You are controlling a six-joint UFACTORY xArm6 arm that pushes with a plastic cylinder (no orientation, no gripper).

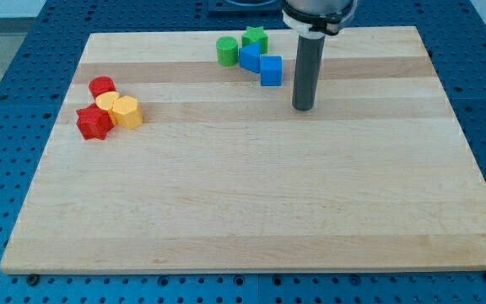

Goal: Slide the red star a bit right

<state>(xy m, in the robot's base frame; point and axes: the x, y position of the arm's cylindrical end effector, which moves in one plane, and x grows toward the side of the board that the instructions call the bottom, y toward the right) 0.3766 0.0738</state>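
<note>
The red star lies near the view's left edge of the wooden board. It touches a yellow block at its upper right; a yellow hexagon block sits just to the right of those, and a red round block sits above them. My tip rests on the board far to the right of the red star, near the view's top centre, with nothing touching it.
A green round block, a green star, a blue block and a blue cube cluster at the view's top, just left of my rod. The board lies on a blue perforated table.
</note>
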